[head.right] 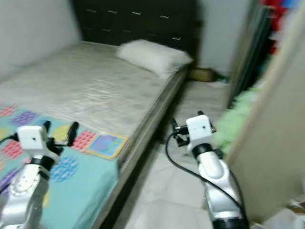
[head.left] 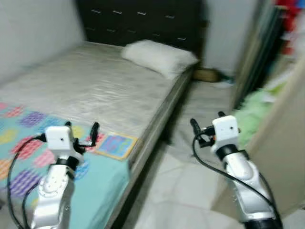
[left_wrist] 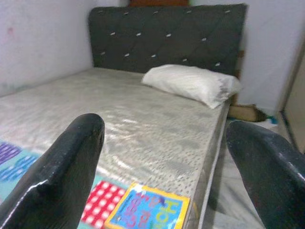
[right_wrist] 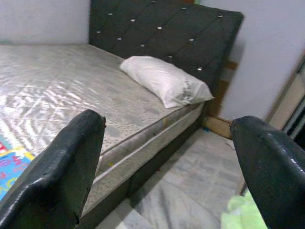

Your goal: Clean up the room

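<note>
A bed (head.left: 95,86) with a bare silvery mattress stands to my left, its dark tufted headboard (head.left: 143,21) at the far wall. A white pillow (head.left: 159,57) lies at the head end near the bed's right edge. A colourful patterned blanket (head.left: 28,143) covers the near part of the mattress. My left gripper (head.left: 81,130) hovers open over the blanket with nothing between its fingers. My right gripper (head.left: 207,122) is held open above the tiled floor (head.left: 181,186) beside the bed, also holding nothing. A light green cloth (head.left: 255,112) lies heaped to the right of that gripper.
A narrow aisle of pale tiles runs between the bed and a beige wardrobe panel (head.left: 286,143) on the right. A brown object (head.left: 206,75) and small clutter sit on the floor by the headboard corner. Colourful things (head.left: 288,19) hang at the upper right.
</note>
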Available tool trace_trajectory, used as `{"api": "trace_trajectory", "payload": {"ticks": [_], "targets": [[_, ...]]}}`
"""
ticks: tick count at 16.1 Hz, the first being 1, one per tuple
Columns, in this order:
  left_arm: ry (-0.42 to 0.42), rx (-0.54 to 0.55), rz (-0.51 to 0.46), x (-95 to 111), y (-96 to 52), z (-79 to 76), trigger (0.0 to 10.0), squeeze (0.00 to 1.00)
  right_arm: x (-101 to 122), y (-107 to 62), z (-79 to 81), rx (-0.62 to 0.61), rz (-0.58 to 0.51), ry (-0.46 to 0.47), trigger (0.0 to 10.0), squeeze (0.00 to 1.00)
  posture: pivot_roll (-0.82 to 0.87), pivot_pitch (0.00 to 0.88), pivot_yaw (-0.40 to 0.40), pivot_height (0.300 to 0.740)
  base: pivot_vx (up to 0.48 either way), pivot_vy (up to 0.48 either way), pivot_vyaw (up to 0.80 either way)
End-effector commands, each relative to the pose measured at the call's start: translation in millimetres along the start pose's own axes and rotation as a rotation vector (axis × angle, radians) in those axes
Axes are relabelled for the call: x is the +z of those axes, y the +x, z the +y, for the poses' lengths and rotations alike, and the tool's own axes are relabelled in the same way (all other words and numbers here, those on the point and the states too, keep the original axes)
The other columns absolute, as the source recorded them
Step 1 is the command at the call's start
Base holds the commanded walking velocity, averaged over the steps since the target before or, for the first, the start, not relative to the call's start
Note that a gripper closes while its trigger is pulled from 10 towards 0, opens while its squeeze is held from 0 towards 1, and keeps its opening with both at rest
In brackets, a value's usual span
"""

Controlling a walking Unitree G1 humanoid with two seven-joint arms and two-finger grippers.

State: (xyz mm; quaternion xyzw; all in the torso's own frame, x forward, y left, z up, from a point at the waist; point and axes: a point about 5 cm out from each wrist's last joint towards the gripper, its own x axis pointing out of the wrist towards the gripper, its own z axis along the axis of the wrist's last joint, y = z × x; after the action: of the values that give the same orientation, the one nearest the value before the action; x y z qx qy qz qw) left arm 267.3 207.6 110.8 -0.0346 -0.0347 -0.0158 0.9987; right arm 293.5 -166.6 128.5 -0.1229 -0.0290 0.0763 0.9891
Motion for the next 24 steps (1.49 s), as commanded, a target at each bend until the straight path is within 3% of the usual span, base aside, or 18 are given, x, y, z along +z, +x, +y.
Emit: {"api": "trace_trajectory", "payload": {"ticks": [1, 21, 24], "targets": [[0.019, -0.003, -0.017, 5.0, 1.8, 0.4, 10.0, 0.00, 0.8, 0.0, -1.5, -0.011, -0.006, 0.009, 10.0, 0.00, -0.09, 0.000, 0.015, 0.740, 0.000, 0.000, 0.80], [-0.018, -0.064, -0.003, 3.8, 1.3, -4.6, 10.0, 0.00, 4.2, 1.3, 3.6, 0.014, -0.037, 0.008, 10.0, 0.00, -0.09, 0.000, 0.020, 0.740, 0.000, 0.000, 0.80], [-0.031, -0.097, -0.018, 5.4, 1.5, -6.6, 10.0, 0.00, 4.8, 1.3, 4.9, 0.020, -0.044, 0.013, 10.0, 0.00, -0.09, 0.000, 0.021, 0.740, 0.000, 0.000, 0.00]]}}
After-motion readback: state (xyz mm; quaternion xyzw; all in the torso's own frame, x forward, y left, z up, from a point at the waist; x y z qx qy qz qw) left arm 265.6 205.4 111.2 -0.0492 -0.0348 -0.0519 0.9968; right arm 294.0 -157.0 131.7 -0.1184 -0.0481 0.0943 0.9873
